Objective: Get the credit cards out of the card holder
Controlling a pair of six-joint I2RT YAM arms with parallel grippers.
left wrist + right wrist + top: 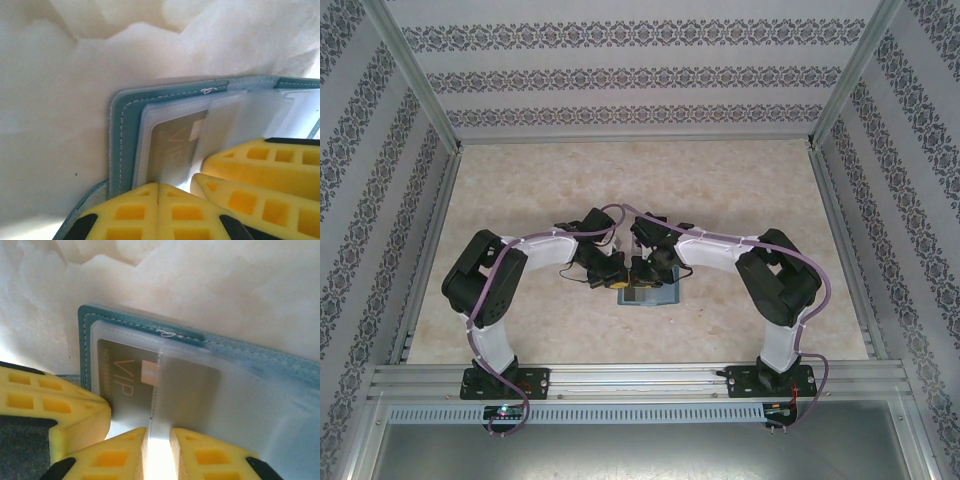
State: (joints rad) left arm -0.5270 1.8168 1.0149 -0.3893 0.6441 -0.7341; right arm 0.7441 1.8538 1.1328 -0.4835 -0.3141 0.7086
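Right wrist view first: the card holder (86, 347) lies open and flat on the pale table (210, 285), its teal stitched border running from the upper left down toward the right edge. A stack of clear sleeves (235, 400) fans across the inside, and under the top one sits a gold card (122, 380) with "VIP" printed on it, tucked fully in its pocket, left of centre. Right below it, at the bottom edge of the frame, the right gripper (159, 434) has its yellow fingers a little apart, and the edge of one clear sleeve runs straight down into that narrow gap. Whether the pads actually press it, I can't tell. At lower left, the left gripper (95, 417) sits just beside the card's bottom corner.

Left wrist view now: left gripper (158, 188) at the bottom centre, fingers pressed tight together, nothing visible between them, over the holder's (124, 145) lower edge. The card (172, 145) is just above those tips, with the right gripper (205, 172) coming in from the lower right onto the sleeves.

Top external: both grippers meet mid-table over the card holder (660, 298).
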